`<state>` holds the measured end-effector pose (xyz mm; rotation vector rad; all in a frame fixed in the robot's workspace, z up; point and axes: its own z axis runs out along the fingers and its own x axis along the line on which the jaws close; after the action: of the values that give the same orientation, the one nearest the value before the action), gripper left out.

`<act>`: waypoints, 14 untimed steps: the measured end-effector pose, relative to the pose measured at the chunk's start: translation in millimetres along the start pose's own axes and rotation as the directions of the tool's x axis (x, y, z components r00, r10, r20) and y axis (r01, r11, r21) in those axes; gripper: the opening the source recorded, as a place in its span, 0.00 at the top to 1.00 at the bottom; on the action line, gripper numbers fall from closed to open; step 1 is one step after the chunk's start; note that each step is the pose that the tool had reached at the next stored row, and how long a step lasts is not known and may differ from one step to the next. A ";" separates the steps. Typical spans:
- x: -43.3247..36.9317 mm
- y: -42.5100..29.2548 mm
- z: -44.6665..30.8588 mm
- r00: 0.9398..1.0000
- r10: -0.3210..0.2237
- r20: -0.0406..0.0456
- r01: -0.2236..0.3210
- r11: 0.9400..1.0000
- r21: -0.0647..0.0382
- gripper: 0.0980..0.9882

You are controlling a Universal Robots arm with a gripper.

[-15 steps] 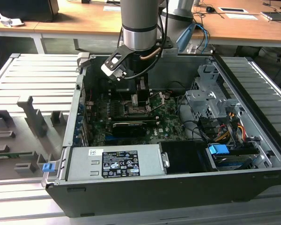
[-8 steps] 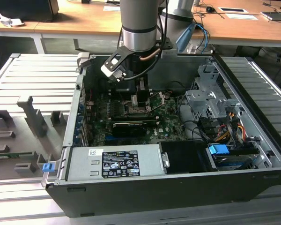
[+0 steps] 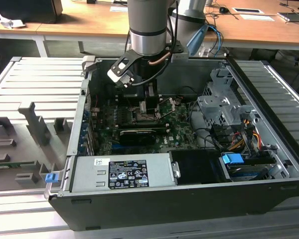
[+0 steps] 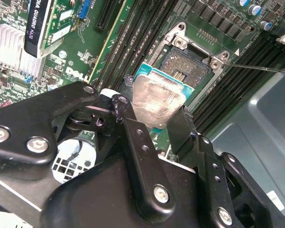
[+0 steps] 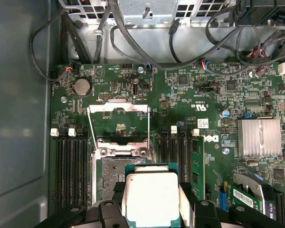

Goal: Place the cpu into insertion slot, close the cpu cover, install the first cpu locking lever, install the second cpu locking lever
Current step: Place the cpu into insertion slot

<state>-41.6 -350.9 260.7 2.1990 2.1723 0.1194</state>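
My gripper (image 4: pixel 157 124) is shut on the cpu (image 4: pixel 156 99), a flat square chip with a silvery top and a green edge, its black fingers (image 4: pixel 133 137) pressing on two opposite sides. The cpu (image 5: pixel 150 195) hangs tilted just above the insertion slot (image 5: pixel 110 175), overlapping one part of it; the rest of the dark socket (image 4: pixel 190 59) lies bare. The cpu cover (image 5: pixel 118 105) is flipped open beyond the slot, with thin wire levers (image 5: pixel 89 124) standing up at its sides. In the exterior view the gripper (image 3: pixel 148 102) reaches down into the open computer case over the motherboard.
A long black graphics card (image 3: pixel 137 134) lies in front of the socket. Memory slots (image 5: pixel 69 166) flank it. A silver heat sink (image 5: pixel 259 137), a grey power supply (image 3: pixel 122 172), a metal drive cage (image 3: pixel 224 107) and loose cables (image 5: pixel 133 38) crowd the case.
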 end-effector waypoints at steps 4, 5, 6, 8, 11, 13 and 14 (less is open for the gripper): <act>0.0 -0.1 0.3 1.000 0.000 0.000 0.000 1.000 0.000 0.52; 0.0 -0.1 0.6 1.000 0.000 0.000 0.000 1.000 0.000 0.52; 0.0 -0.2 0.7 1.000 0.000 0.000 0.000 1.000 0.000 0.52; 0.0 -0.2 1.0 1.000 0.000 0.000 0.000 1.000 0.000 0.52; 0.0 -0.2 1.4 1.000 0.000 0.000 0.000 1.000 0.000 0.52; 0.0 -0.4 1.8 1.000 0.000 0.000 0.000 1.000 0.000 0.52; 0.0 -0.4 2.0 1.000 0.000 0.000 0.000 1.000 0.000 0.52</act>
<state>-41.8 -350.9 258.7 2.1994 2.1719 0.1194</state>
